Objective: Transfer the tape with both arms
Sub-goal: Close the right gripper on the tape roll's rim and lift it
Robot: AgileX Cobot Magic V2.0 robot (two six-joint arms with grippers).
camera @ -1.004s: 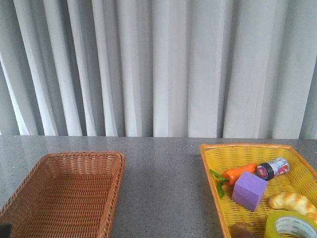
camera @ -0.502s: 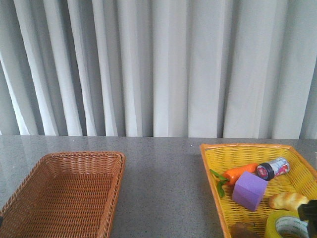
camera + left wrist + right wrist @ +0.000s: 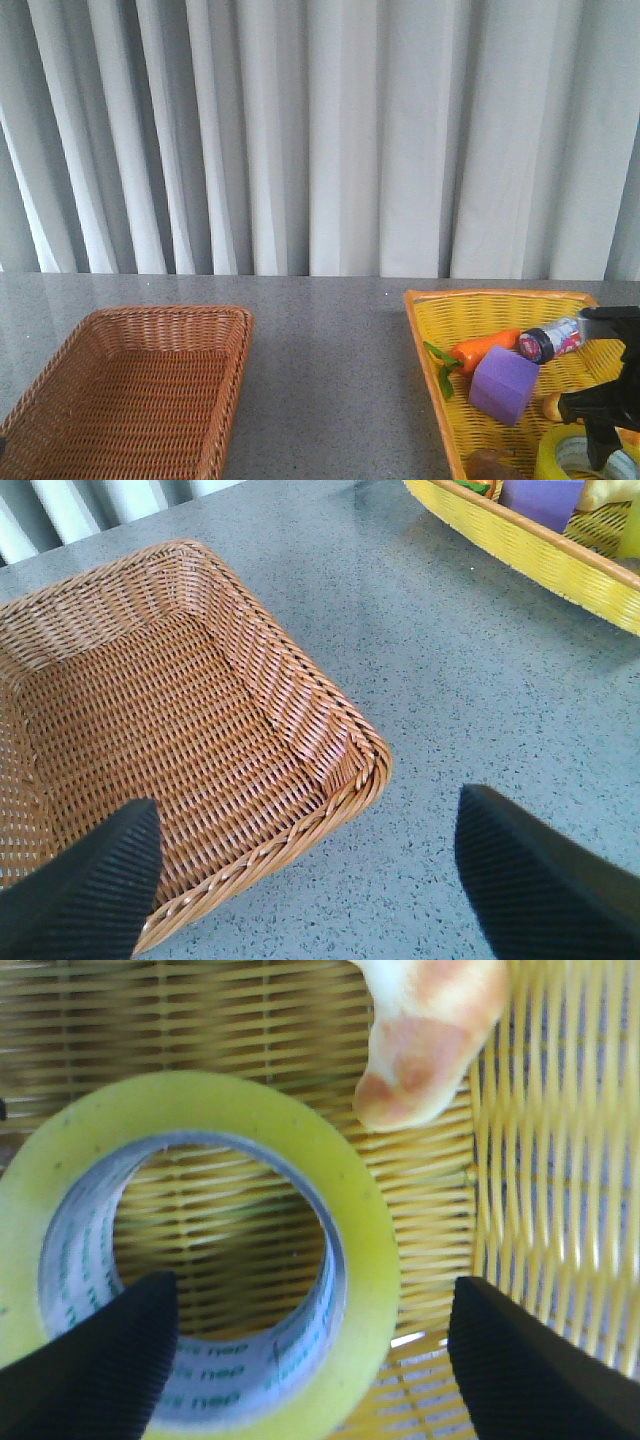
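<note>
The yellow-green tape roll (image 3: 362,1222) lies flat in the yellow basket (image 3: 560,1210), its white printed core facing up. My right gripper (image 3: 310,1360) is open just above it. One finger (image 3: 95,1360) is over the core hole, the other (image 3: 540,1370) is outside the roll, so the roll's wall sits between them. In the front view the right arm (image 3: 608,400) stands over the tape (image 3: 556,455) at the bottom right. My left gripper (image 3: 310,880) is open and empty above the near corner of the brown basket (image 3: 150,700).
A bread roll (image 3: 430,1030) lies just beyond the tape. The yellow basket (image 3: 440,310) also holds a purple cube (image 3: 503,385), a carrot (image 3: 480,348) and a small jar (image 3: 548,340). The brown wicker basket (image 3: 130,385) stands at the left on the grey table.
The right arm has come into the front view from the lower right and now stands over the tape, covering most of the bread roll. The baskets have not moved.
</note>
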